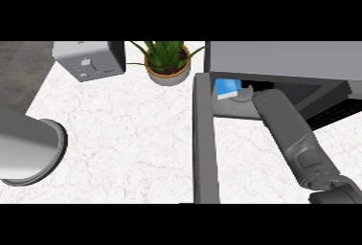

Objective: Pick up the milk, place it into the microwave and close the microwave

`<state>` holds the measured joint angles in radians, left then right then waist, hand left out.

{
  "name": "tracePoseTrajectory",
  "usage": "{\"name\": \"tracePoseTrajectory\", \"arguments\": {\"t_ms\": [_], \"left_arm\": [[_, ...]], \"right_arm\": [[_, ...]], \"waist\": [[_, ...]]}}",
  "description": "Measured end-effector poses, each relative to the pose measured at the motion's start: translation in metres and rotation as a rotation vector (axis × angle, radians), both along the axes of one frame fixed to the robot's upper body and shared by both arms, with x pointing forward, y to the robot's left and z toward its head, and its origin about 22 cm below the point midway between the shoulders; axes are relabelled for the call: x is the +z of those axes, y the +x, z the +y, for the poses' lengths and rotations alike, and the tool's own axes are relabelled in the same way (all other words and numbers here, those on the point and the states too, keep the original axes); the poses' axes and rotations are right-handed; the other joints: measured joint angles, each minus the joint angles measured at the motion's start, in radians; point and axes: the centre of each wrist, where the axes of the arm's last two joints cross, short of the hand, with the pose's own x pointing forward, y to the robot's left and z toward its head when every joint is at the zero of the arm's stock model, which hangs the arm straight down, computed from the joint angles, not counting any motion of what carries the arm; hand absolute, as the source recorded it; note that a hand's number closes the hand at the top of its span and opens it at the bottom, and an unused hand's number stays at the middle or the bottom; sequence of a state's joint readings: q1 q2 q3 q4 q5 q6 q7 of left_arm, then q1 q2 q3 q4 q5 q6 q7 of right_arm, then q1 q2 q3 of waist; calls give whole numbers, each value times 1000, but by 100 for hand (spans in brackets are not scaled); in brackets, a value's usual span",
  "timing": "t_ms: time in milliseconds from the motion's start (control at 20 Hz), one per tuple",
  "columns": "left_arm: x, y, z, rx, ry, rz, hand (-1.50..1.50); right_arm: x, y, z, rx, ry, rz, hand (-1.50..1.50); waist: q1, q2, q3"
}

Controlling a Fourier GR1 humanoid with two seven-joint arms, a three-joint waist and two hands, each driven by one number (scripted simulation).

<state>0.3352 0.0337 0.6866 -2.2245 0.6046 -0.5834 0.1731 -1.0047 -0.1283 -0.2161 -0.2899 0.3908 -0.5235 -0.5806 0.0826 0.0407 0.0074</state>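
Reaching into the microwave beside the milk, the right hand's state is hidden.

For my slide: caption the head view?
Right forearm reaches into the open microwave, beside the milk.

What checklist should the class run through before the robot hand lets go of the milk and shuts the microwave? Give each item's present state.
1. Milk inside the microwave cavity: ok, it shows just past the opening.
2. Milk standing upright: cannot tell, mostly hidden.
3. Right robot hand released from the milk: cannot tell, the hand is hidden inside the cavity beyond the right forearm.
4. Microwave door open wide: ok, swung out toward the viewer.
5. Door's closing path free: not ok, the right forearm reaches through the opening.
6. Left forearm away from the door: ok.
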Motion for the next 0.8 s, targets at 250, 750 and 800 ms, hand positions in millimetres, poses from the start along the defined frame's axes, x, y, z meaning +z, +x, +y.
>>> {"name": "tracePoseTrajectory", "arguments": {"t_ms": [250, 750, 800], "left_arm": [[-1, 7, 4, -21, 6, 4, -150], [-1, 21, 4, -37, 14, -6, -150], [-1, 21, 4, -35, 21, -2, -150]], "right_arm": [[3, 3, -11, -70, -108, -66, 150], [5, 3, -53, -296, -278, -53, -150], [1, 1, -61, -354, -294, -28, -150]], "waist": [[16, 11, 2], [46, 27, -4], [47, 28, -5]]}}
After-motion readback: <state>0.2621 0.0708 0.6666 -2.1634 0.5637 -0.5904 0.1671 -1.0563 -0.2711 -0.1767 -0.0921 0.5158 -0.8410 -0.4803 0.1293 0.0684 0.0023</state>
